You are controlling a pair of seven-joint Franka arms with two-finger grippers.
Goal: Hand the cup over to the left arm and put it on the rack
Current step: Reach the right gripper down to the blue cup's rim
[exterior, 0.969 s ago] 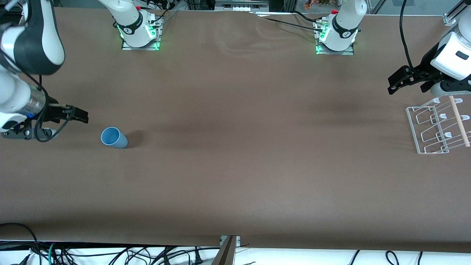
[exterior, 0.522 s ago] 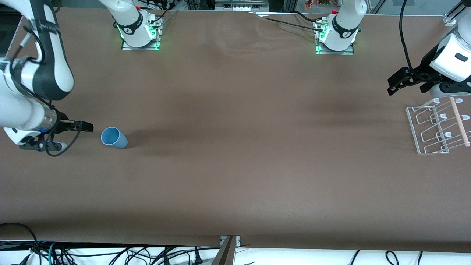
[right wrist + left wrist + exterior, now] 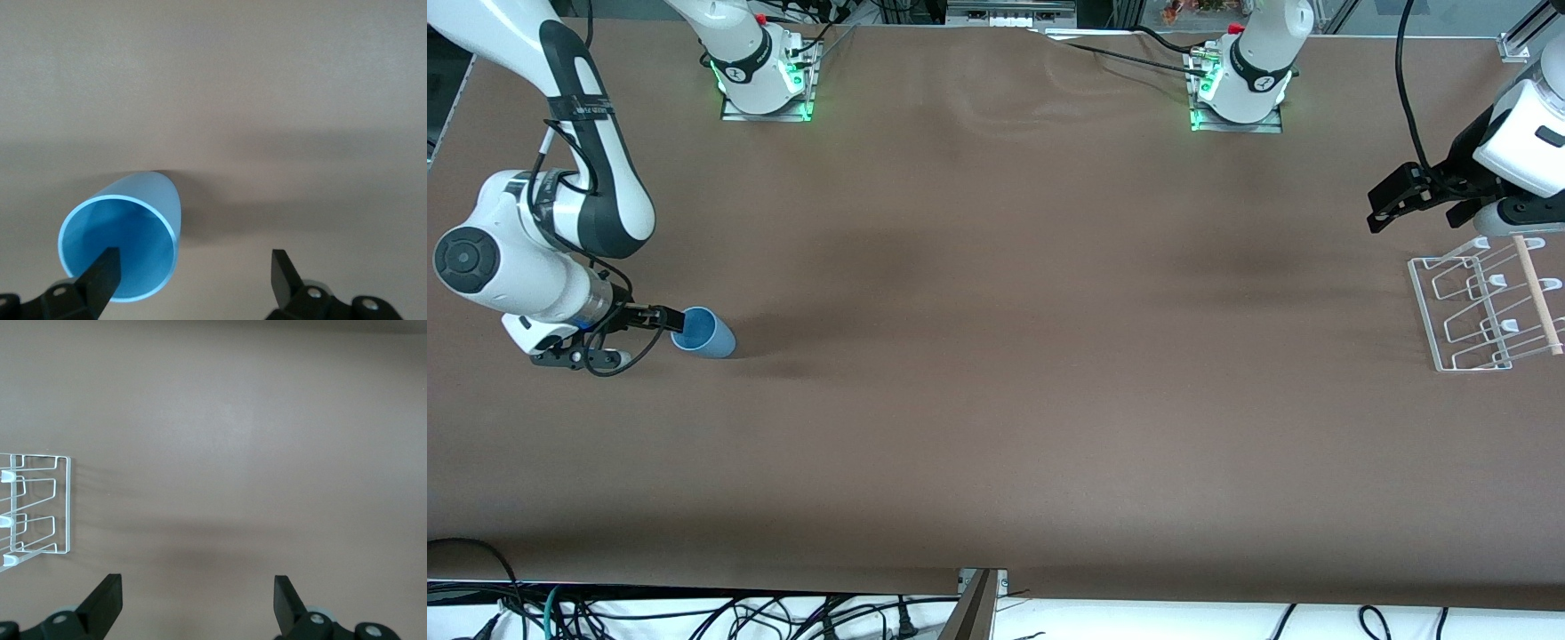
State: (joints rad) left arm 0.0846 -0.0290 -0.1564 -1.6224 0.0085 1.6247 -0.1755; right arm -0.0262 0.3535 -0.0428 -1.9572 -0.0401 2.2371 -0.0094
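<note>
The light-blue cup (image 3: 704, 334) stands on the brown table near the right arm's end, and I can see into its open mouth (image 3: 120, 243). My right gripper (image 3: 671, 317) is open at the cup's rim. In the right wrist view (image 3: 195, 270) one finger (image 3: 101, 275) lies over the mouth while the other (image 3: 285, 273) is over bare table. It holds nothing. The left arm's gripper (image 3: 1385, 206) hangs open and empty (image 3: 197, 595) above the table beside the white wire rack (image 3: 1458, 307), whose corner shows in the left wrist view (image 3: 61, 507).
Both arm bases (image 3: 765, 76) (image 3: 1240, 84) stand along the table's edge farthest from the front camera. A pale wooden rod (image 3: 1536, 293) lies along the rack. Cables (image 3: 694, 618) hang below the table's nearest edge.
My right arm has swung in and come down toward the cup, so its fingers went from a gap away to the cup's rim. The cup has not moved, and the left gripper barely shifted.
</note>
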